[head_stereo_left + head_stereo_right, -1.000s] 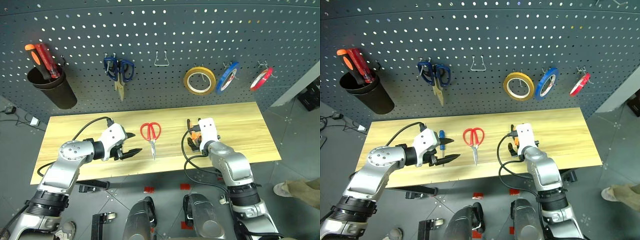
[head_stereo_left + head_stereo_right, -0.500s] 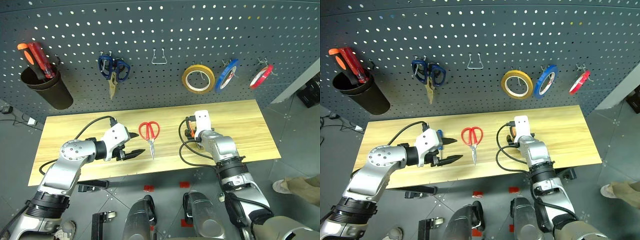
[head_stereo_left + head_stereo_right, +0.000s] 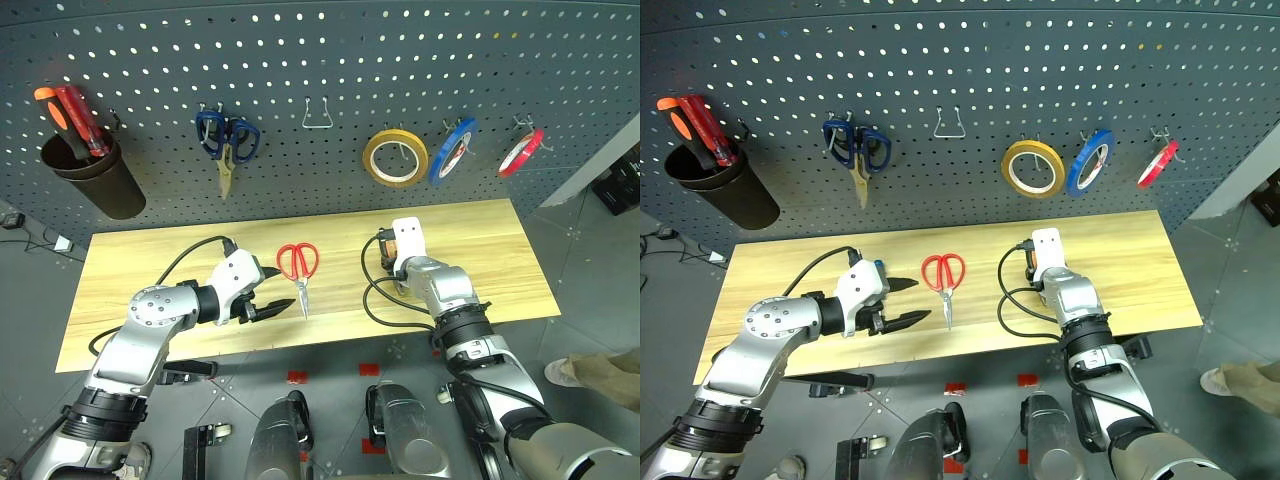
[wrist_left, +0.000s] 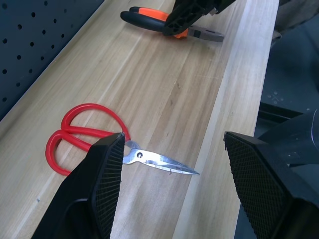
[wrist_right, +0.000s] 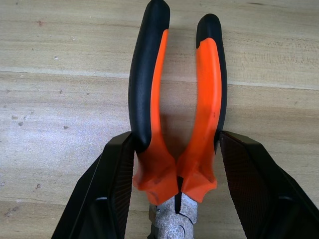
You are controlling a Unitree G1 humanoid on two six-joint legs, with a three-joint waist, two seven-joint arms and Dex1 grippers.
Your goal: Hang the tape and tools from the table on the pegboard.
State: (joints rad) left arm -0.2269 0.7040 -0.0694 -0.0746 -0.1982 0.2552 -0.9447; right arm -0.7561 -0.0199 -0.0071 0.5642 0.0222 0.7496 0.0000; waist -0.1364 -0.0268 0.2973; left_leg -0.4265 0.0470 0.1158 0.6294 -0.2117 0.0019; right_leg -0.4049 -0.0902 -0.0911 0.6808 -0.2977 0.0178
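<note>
right gripper (image 5: pixel 174 174) fingers pressed on both handles of the pliers (image 5: pixel 174 99) flat on the table (image 3: pixel 500 260), left gripper (image 4: pixel 174 169) spread open over the red scissors (image 4: pixel 89 137), red tape (image 3: pixel 523 153) on the pegboard (image 3: pixel 320 80)

The pliers (image 5: pixel 174 129) lose their steel nose at six o'clock; the right hand (image 3: pixel 392 268) hides them from above.

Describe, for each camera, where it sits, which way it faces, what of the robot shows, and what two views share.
Left and right eye views: on the head, looking down at the table and pegboard; both arms show.
Left wrist view: looks along the open left gripper at the scissors.
Right wrist view: looks down along the right gripper, fingers against the pliers.
Shared: both wrist views show the pliers.
</note>
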